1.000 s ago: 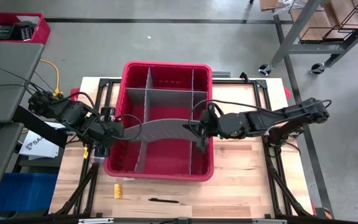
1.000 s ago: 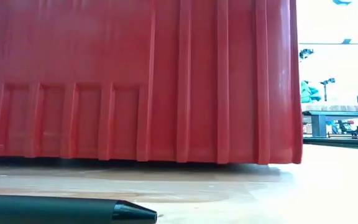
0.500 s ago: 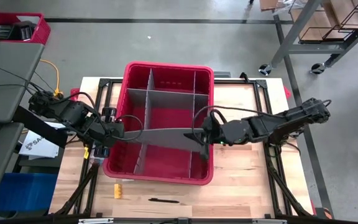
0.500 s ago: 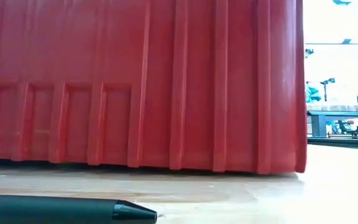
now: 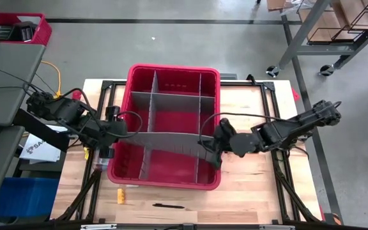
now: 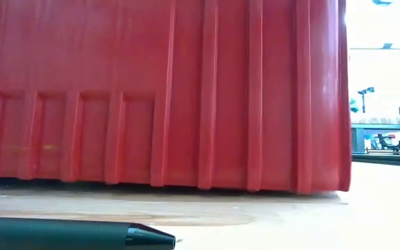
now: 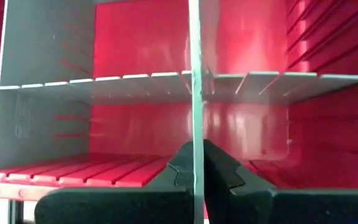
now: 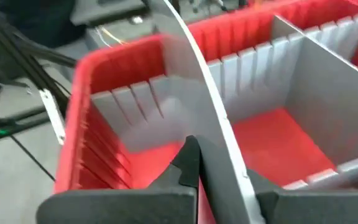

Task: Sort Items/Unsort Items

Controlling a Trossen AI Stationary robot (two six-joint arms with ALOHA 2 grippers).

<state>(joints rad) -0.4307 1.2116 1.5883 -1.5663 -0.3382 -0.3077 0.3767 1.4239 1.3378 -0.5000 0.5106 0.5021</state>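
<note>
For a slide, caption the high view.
Both grippers, left and right, grip a bowed grey divider across the red bin.

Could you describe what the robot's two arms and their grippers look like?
Both arms are dark, nearly black, built from chunky rounded joint housings linked by slimmer segments, with thin black cables looping loosely alongside. The left gripper and right gripper each have two matte black, blocky fingers tapering to wedge tips. No markings are legible.

Glossy red plastic bin [image 5: 171,179] (ribbed walls), matt grey dividers [image 7: 48,56], wood table [image 5: 248,198].
</note>
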